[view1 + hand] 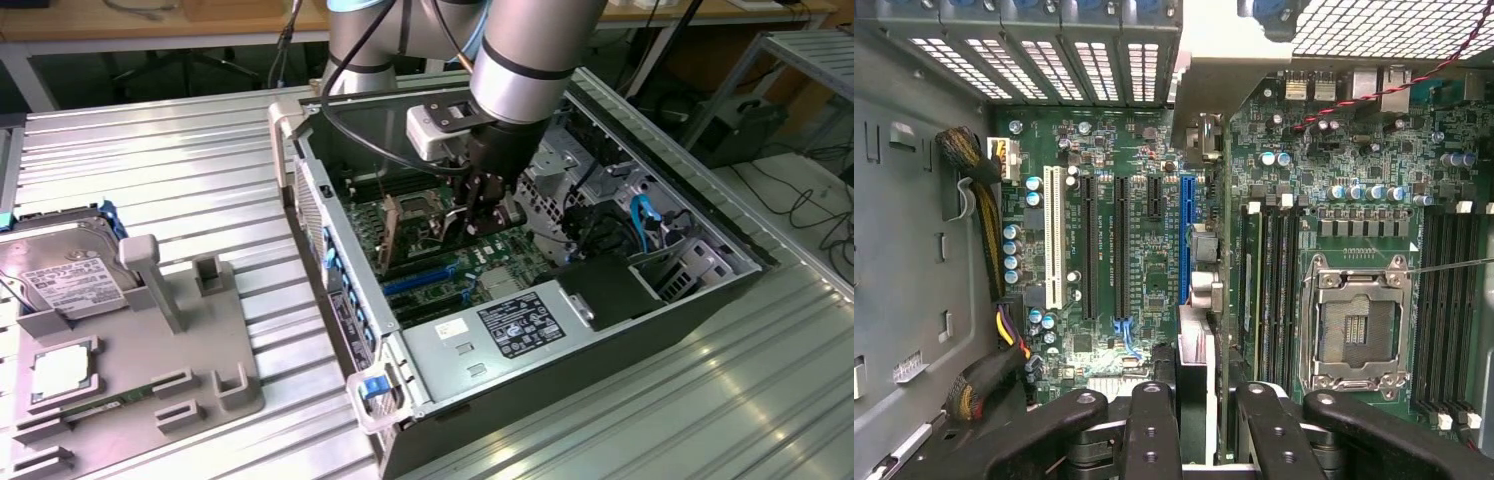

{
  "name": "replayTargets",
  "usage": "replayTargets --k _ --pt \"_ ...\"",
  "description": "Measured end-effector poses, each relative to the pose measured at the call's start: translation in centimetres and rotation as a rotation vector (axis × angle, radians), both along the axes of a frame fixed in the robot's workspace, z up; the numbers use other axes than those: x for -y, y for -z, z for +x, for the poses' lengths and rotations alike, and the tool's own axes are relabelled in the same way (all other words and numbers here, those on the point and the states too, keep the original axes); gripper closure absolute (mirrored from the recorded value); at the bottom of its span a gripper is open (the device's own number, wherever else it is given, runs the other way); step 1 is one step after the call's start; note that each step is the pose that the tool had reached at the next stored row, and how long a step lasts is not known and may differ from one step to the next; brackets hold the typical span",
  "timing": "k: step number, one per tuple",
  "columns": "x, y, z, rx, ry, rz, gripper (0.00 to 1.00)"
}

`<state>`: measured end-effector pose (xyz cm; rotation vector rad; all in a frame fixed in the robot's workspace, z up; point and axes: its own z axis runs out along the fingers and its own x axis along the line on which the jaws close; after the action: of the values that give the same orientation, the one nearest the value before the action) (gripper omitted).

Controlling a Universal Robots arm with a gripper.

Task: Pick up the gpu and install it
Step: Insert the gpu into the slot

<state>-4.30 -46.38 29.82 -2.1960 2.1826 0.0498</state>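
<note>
Pinching the gpu (1199, 250) edge-on between the two black fingers (1152, 430), jaws partly closed on the thin card. Holding it upright inside the open computer case (340, 190), the gripper (481, 215) reaching down over the motherboard (461, 265). Hanging just beside the blue expansion slot (1185, 235), the card's pale bracket end (1206, 60) pointing toward the case's perforated rear wall; cannot tell whether the lower edge is touching the slot. Flanking it on the board: black slots (1121, 240) and a white slot (1052, 235) to one side, memory slots (1274, 290) and the empty processor socket (1357, 325) to the other. Sitting well apart, at the exterior view's left: a grey fixture tray (160, 390) carrying a hard drive (67, 275) on the ribbed metal table (174, 170).
</note>
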Motion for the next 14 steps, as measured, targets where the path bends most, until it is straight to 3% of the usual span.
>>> replayTargets --k 5,14 --pt "0.0 0.12 0.0 0.0001 0.0 -0.0002 0.72" --pt "-0.19 1.61 -0.8 0.0001 0.0 -0.0003 0.72"
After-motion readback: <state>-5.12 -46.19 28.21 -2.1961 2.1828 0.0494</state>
